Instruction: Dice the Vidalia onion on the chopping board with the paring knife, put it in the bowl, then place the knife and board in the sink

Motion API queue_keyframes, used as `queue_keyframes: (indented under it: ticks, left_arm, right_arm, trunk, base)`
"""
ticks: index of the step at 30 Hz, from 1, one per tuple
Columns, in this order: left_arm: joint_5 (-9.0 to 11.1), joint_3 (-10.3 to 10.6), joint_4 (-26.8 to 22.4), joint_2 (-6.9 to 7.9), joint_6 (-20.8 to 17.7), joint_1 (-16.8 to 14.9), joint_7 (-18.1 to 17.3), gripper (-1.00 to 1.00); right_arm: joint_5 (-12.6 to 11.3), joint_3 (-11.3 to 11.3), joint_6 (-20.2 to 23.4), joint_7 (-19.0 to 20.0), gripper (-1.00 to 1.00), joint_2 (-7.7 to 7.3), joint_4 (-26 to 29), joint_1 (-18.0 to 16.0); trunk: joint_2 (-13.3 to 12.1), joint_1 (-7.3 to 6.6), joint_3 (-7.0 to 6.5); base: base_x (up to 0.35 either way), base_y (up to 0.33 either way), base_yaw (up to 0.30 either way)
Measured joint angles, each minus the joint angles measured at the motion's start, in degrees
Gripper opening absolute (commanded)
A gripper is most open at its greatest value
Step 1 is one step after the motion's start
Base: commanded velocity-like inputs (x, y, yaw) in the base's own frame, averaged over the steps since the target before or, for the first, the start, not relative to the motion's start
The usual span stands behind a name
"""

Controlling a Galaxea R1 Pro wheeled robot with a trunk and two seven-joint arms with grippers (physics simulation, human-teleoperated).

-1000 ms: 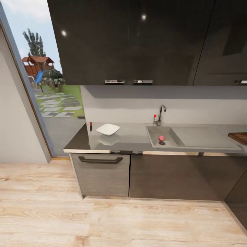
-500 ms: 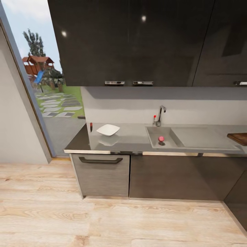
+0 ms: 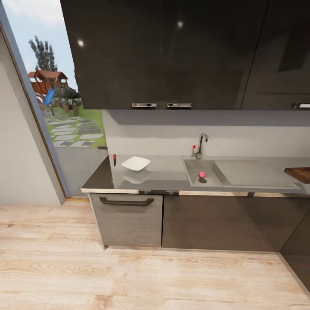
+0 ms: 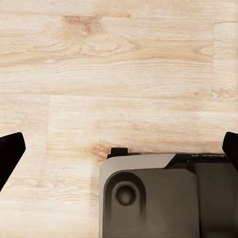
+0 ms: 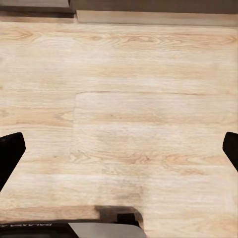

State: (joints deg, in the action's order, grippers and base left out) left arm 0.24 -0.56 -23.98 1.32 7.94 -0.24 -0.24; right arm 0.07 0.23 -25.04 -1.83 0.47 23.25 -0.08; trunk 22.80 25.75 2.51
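I see the onion (image 3: 202,174) in the sink (image 3: 209,180), bowl (image 3: 136,163) and knife (image 3: 114,159) on the countertop (image 3: 168,172), board (image 3: 299,173) far right. My left gripper (image 4: 119,148) and right gripper (image 5: 119,148) both hang spread wide over floor (image 5: 129,74).

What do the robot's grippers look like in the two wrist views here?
Little shows. The left gripper and the right gripper each show two black, tapered fingertips at the picture's edges. Between them sits a grey housing with rounded corners and a round recess. No cables can be made out, only faint lettering.

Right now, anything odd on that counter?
Nothing spilled or damaged. The onion sits in the sink, and the paring knife lies near the countertop's left end, beside the bowl.
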Motion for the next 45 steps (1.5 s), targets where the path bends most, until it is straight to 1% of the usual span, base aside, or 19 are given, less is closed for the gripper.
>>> queue_keyframes:
  ticks: [31,45]
  left_arm:
    - [0.0,0.03,-0.04,0.09,0.09,0.0,0.0,1.0]
    - [0.0,0.0,-0.11,0.18,0.09,0.0,-0.08,1.0]
  right_arm:
    - [0.0,0.0,0.0,-0.04,1.0,0.03,0.0,0.0]
    - [0.02,0.01,0.01,-0.08,1.0,0.04,0.0,0.0]
  trunk:
    - [0.0,0.0,0.0]
    - [0.0,0.0,0.0]
  base:
    - [0.0,0.002,0.0]
    - [-0.02,0.249,0.0]
